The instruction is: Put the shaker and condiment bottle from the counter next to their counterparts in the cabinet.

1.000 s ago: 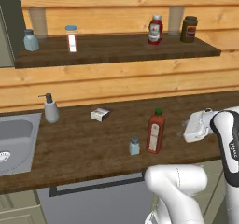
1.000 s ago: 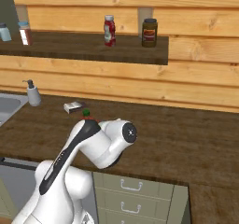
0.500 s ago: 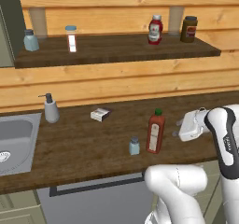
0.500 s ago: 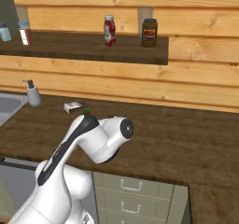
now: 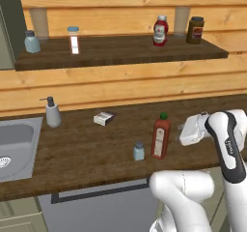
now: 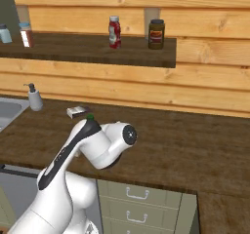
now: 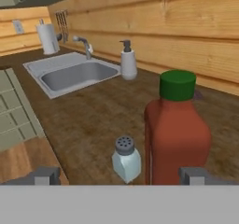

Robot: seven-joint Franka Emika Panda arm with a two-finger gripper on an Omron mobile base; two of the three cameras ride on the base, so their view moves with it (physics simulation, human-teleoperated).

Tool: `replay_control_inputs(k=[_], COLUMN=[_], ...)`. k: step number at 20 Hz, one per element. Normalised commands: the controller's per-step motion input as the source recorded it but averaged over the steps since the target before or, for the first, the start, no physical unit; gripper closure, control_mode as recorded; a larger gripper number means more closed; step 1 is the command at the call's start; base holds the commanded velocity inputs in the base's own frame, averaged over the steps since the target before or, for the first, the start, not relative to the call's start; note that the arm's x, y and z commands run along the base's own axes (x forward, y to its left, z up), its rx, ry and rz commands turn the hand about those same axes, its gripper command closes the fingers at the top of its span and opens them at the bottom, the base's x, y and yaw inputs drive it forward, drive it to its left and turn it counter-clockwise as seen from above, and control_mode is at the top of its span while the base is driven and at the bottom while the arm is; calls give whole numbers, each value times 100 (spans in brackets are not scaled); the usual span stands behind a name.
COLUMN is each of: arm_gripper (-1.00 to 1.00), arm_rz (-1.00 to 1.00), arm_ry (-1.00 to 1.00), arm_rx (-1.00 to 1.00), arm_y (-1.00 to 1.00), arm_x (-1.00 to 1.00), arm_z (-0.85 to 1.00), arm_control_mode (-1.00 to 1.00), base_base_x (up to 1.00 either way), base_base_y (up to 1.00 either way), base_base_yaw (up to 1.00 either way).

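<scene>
— Change? The hand has been swung in toward the condiment bottle [image 5: 161,137] at the left base view's centre-right.
— Fingers [image 7: 192,175] are spread, nothing held; the shaker [image 7: 126,160] is framed between them on the surface [image 5: 87,149].

Arm bent low over the wooden counter [image 6: 195,140]

The claw is hidden behind the white arm [image 6: 93,145]. Only a green cap [image 6: 90,116] looks out above the arm. Beyond it lies a small box [image 6: 76,112], farther left a pump dispenser [image 6: 34,98]. High above, the cabinet [image 6: 97,55] holds a short red bottle [image 6: 114,31] beside a dark jar [image 6: 156,34].
</scene>
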Motion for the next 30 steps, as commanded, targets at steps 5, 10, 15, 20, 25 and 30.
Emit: replay_control_inputs(k=[5,10,15,20,25,30], arm_gripper=[-100,-100,-100,-100,-100,100], arm_rz=[0,0,0,0,0,1], arm_ry=[0,0,0,0,3,14], arm_rx=[2,1,2,0,0,4], arm_y=[15,2,0,0,4,25], arm_x=[31,28,35,39,24,17], arm_z=[-2,-1,-6,-23,-47,-66], arm_control_mode=[-100,-100,-100,-100,-100,-100], base_base_x=[0,0,0,0,0,0], base_base_y=[0,0,0,0,0,0], base_base_yaw=[0,0,0,0,0,0])
